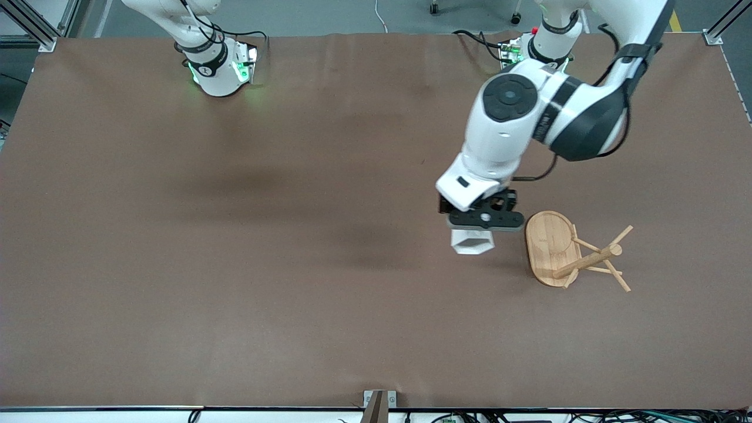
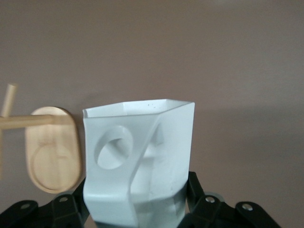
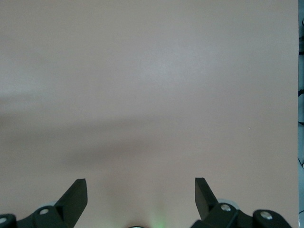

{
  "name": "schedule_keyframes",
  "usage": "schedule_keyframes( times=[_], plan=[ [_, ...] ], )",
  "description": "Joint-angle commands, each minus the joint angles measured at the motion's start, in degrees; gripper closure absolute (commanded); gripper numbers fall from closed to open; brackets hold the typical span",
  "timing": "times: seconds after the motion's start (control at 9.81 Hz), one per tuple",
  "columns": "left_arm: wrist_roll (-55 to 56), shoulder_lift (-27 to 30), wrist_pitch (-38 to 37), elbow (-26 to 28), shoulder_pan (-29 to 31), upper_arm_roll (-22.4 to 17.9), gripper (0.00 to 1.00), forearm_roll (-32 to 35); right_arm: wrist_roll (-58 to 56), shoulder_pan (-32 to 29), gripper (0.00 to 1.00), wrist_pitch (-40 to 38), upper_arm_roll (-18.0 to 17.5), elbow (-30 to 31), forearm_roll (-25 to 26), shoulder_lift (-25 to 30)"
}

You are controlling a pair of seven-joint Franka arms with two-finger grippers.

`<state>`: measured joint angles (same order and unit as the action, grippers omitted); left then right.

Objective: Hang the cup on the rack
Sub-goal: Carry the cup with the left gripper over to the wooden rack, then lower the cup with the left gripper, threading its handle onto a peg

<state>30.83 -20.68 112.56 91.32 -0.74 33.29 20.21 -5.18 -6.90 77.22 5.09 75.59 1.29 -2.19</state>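
My left gripper (image 1: 477,230) is shut on the white faceted cup (image 1: 471,242) and holds it over the brown table beside the rack. In the left wrist view the cup (image 2: 142,161) fills the middle, its blocky handle with the round hole facing the camera, and the black fingers (image 2: 197,190) clamp its lower part. The bamboo rack (image 1: 573,252) stands upright toward the left arm's end of the table, oval base (image 1: 549,247) flat on the table, post and pegs rising above it. My right gripper (image 3: 141,190) is open and empty, waiting near its base.
The brown table mat (image 1: 235,264) spreads wide around the cup and rack. The right arm's base (image 1: 214,64) and left arm's base (image 1: 543,47) stand along the edge farthest from the front camera. A metal bracket (image 1: 379,402) sits at the nearest edge.
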Motion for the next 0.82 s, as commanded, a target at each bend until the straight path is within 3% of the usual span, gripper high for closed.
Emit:
schedule_keyframes(
  times=[0.0,0.41,0.71],
  plan=[
    [-11.26,5.90,4.68,9.73,0.47,-5.05,1.00,-4.11,0.96,-1.71,0.00,0.38,-1.05,0.70,0.29,0.34],
    [-34.74,7.41,5.30,11.77,0.38,-13.32,1.00,-13.59,0.96,-1.45,0.00,0.82,-1.13,0.70,0.03,0.25],
    [-40.50,6.97,9.16,14.14,0.38,-15.27,1.00,-15.38,1.57,-1.01,0.00,1.17,-1.40,0.87,0.38,0.25]
  ],
)
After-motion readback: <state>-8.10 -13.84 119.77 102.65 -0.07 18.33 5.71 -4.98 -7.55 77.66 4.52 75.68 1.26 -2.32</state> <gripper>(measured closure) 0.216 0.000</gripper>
